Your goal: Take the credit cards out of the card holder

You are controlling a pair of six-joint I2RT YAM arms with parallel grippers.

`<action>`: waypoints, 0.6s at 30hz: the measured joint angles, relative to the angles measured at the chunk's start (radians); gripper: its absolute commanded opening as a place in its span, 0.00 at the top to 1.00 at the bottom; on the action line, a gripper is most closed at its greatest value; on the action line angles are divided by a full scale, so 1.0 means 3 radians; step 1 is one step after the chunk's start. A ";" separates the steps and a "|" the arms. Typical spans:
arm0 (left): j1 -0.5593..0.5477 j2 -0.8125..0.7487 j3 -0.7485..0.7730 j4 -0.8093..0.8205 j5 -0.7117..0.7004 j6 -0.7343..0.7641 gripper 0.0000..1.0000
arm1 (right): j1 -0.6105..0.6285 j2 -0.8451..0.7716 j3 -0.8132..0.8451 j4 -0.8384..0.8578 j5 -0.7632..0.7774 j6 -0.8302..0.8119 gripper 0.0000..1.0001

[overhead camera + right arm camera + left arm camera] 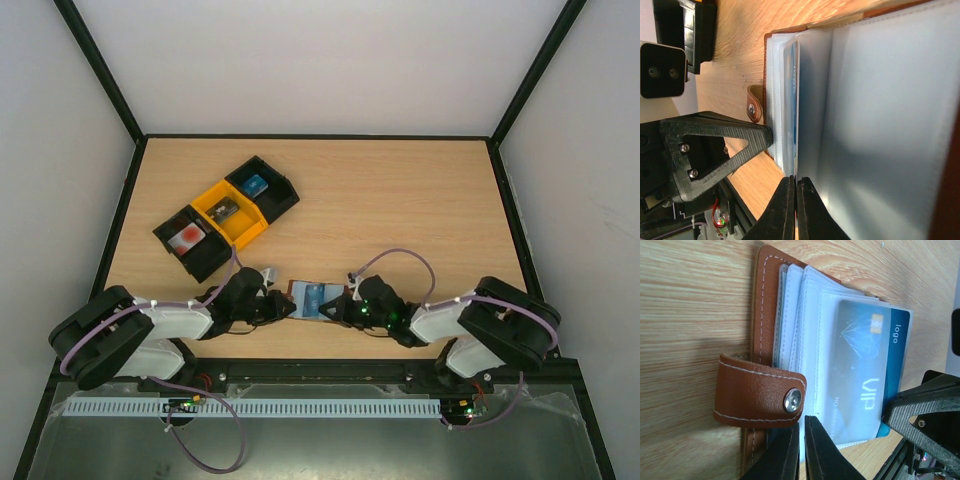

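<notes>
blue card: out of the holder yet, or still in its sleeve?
Partly out: the blue card lies mostly under a clear sleeve of the card holder, one long edge bare.

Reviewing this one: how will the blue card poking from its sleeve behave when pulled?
The blue card looks flat and stiff, so it probably won't bend. Its glossy face suggests it slides readily. The card holder looks light and floppy, so it may drag along unless the left claw pins it.
</notes>
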 measured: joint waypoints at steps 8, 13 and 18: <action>0.0000 -0.0028 0.0000 -0.0051 -0.0032 0.0004 0.93 | 0.0000 -0.0675 -0.0123 -0.0608 0.0240 -0.0112 0.98; 0.0000 -0.0085 0.0001 -0.0123 -0.0070 0.0004 0.92 | -0.0001 -0.1109 -0.0120 -0.1045 0.0426 -0.0221 0.98; 0.0000 -0.0154 0.0029 -0.0247 -0.0094 0.0037 0.73 | -0.0001 -0.1340 -0.0118 -0.1362 0.0535 -0.0338 0.98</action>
